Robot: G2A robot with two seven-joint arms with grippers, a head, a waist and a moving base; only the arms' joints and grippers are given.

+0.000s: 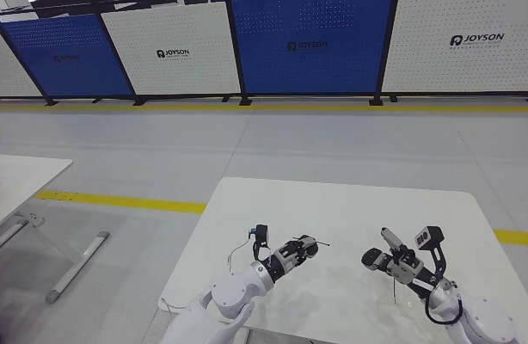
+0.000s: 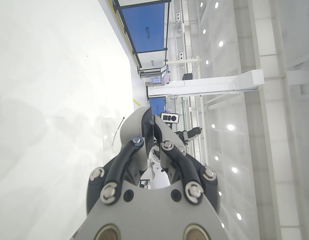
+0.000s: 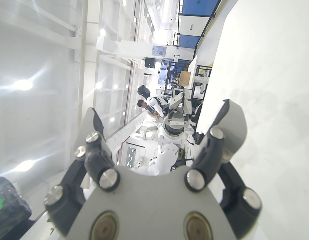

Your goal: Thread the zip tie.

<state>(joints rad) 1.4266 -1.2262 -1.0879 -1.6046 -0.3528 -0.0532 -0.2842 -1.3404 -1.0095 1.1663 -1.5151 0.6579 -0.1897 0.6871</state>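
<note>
Your counter (image 1: 350, 206) is sitting under both arms. Your right gripper (image 3: 160, 108) is hanging with fingers wide, empty. Your left gripper (image 2: 151, 116) is pinching the zip tie (image 2: 152, 129) above the counter, fingers closed on it. That thin zip tie may be twisting in the pinch, so threading could miss.

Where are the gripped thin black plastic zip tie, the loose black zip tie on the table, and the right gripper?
Gripped thin black zip tie (image 2: 152, 131): left wrist view, strap between fingers.
Loose black zip tie (image 2: 118, 129): left wrist view, mid-strap.
Right gripper (image 3: 160, 106): right wrist view, midway between fingertips.
</note>
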